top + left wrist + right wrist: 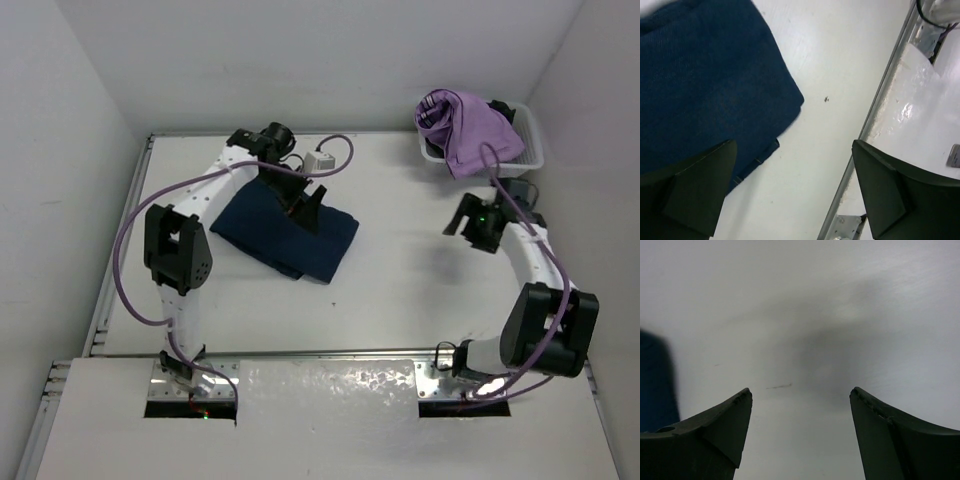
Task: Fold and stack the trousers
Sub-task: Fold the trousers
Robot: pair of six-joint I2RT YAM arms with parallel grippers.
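Two wide-spread tools: left tool (794, 150) over folded trousers (335, 242), right tool (800, 392) over table (400, 265)

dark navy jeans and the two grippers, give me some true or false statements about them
1. The dark navy-blue denim jeans lie folded on the white table. True.
2. The left gripper is shut on the jeans. False: its jaws stand open, holding nothing.
3. The lilac-purple garment lies on the jeans. False: it sits in the white plastic basket, apart from them.
4. The right gripper is open above the table, holding nothing. True.
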